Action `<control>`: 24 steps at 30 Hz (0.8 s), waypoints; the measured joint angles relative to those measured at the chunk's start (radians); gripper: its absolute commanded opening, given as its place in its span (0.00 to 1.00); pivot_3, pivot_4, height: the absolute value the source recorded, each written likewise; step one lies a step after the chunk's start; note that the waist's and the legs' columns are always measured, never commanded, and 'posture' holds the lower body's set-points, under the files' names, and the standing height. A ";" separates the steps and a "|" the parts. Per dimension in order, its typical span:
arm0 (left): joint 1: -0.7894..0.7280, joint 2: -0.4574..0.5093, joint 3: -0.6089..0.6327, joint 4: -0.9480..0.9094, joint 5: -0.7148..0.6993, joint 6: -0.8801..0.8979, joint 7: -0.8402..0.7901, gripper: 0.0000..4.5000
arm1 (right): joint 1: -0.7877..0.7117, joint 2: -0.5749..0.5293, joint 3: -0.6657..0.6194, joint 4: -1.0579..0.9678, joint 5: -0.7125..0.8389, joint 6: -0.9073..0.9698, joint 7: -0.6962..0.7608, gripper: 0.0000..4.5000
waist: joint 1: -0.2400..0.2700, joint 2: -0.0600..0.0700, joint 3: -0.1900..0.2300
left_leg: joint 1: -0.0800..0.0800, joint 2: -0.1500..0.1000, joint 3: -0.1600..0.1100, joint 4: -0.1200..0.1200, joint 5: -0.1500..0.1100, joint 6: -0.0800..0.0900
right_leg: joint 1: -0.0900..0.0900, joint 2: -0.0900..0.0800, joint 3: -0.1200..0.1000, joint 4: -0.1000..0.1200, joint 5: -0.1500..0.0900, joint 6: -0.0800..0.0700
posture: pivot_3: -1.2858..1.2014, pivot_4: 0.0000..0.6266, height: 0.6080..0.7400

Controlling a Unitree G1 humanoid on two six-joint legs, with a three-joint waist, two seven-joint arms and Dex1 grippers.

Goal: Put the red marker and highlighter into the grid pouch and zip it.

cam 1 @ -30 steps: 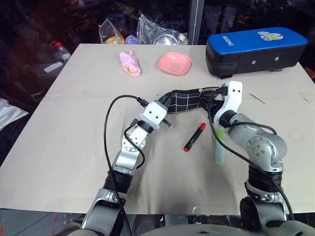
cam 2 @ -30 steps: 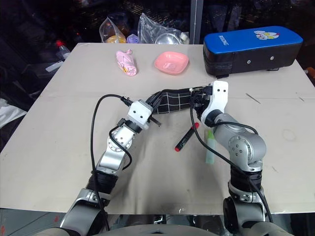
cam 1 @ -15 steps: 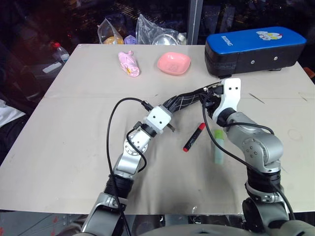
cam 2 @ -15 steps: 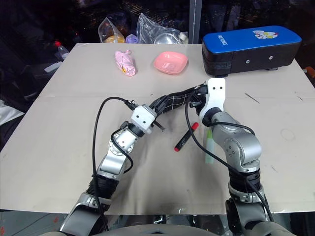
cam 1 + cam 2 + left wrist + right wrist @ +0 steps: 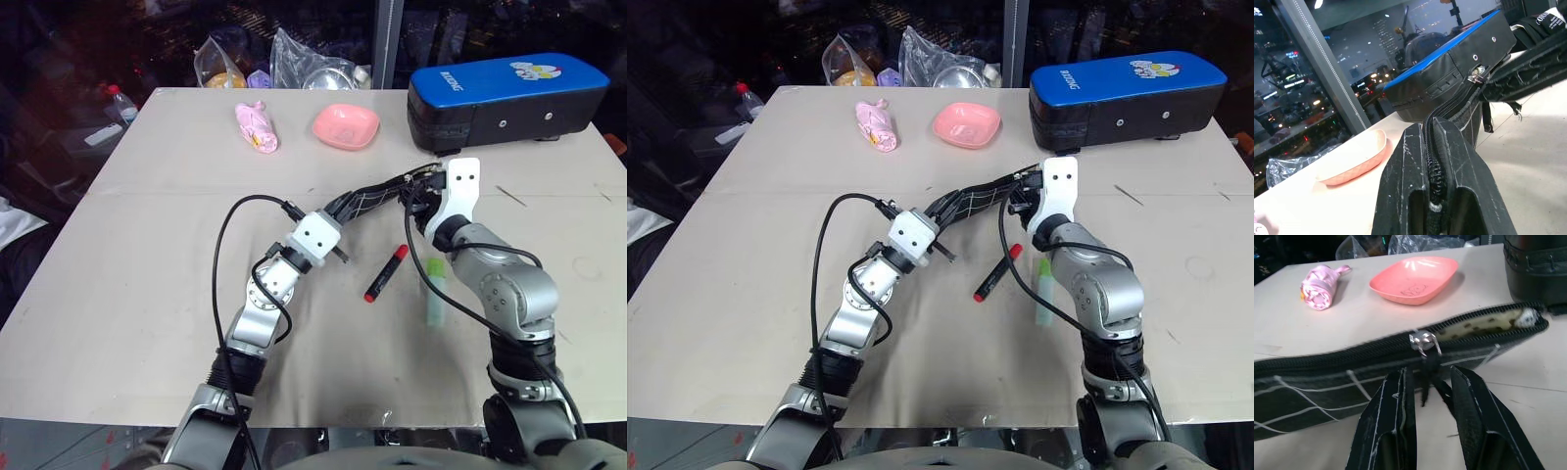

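The grid pouch (image 5: 370, 201) hangs between my two grippers, just above the table. My left gripper (image 5: 1431, 128) is shut on the pouch's zipper edge at its near-left end. My right gripper (image 5: 1430, 373) is open around the black zipper pull below the metal slider (image 5: 1422, 340). Beyond the slider the zipper gapes and the dotted lining shows. The red marker (image 5: 386, 273) lies on the table below the pouch. The highlighter (image 5: 434, 292), green cap at its far end, lies just right of it beside my right forearm.
A big blue-and-black hard case (image 5: 509, 98) stands at the back right. A pink dish (image 5: 348, 125) and a pink wrapped bundle (image 5: 258, 127) sit at the back middle. Plastic bags (image 5: 313, 61) lie beyond the far table edge. Bare tabletop (image 5: 127, 264) spreads to the left.
Over the second the pouch has turned from lying broad and curved to being edge-on between the grippers. Over the last half second nothing has visibly moved.
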 measured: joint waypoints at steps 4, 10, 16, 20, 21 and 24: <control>0.001 0.000 0.000 0.000 -0.004 0.001 -0.004 0.00 | 0.000 -0.015 -0.001 0.016 -0.007 -0.024 0.025 0.25 | 0.000 0.000 0.000 | 0.000 0.000 0.000 0.000 0.000 0.000 | 0.000 0.000 0.000 0.000 0.000 0.000 | 0.52 0.24 1.00; 0.002 0.000 0.000 0.000 -0.005 0.002 -0.009 0.00 | 0.000 -0.017 -0.001 0.027 -0.009 -0.052 0.053 0.25 | 0.000 0.000 0.000 | 0.000 0.000 0.000 0.000 0.000 0.000 | 0.000 0.000 0.000 0.000 0.000 0.000 | 0.52 0.24 1.00; 0.002 0.000 0.000 0.000 -0.006 0.002 -0.010 0.00 | 0.000 -0.017 -0.001 0.046 -0.010 -0.075 0.073 0.25 | 0.000 0.000 0.000 | 0.000 0.000 0.000 0.000 0.000 0.000 | 0.000 0.000 0.000 0.000 0.000 0.000 | 0.52 0.24 1.00; 0.002 0.000 0.000 0.000 -0.006 0.002 -0.010 0.00 | 0.000 -0.017 0.000 0.056 -0.014 -0.083 0.089 0.06 | 0.000 0.000 0.000 | 0.000 0.000 0.000 0.000 0.000 0.000 | 0.000 0.000 0.000 0.000 0.000 0.000 | 0.52 0.24 1.00; 0.002 0.000 0.000 0.000 -0.006 0.002 -0.010 0.00 | 0.000 -0.017 0.000 0.057 -0.014 -0.083 0.090 0.03 | 0.000 0.000 0.000 | 0.000 0.000 0.000 0.000 0.000 0.000 | 0.000 0.000 0.000 0.000 0.000 0.000 | 0.52 0.24 1.00; 0.002 0.000 0.000 0.000 -0.005 0.002 -0.010 0.00 | 0.000 -0.020 0.001 0.060 -0.024 -0.095 0.094 0.03 | 0.000 0.000 0.000 | 0.000 0.000 0.000 0.000 0.000 0.000 | 0.000 0.000 0.000 0.000 0.000 0.000 | 0.52 0.24 1.00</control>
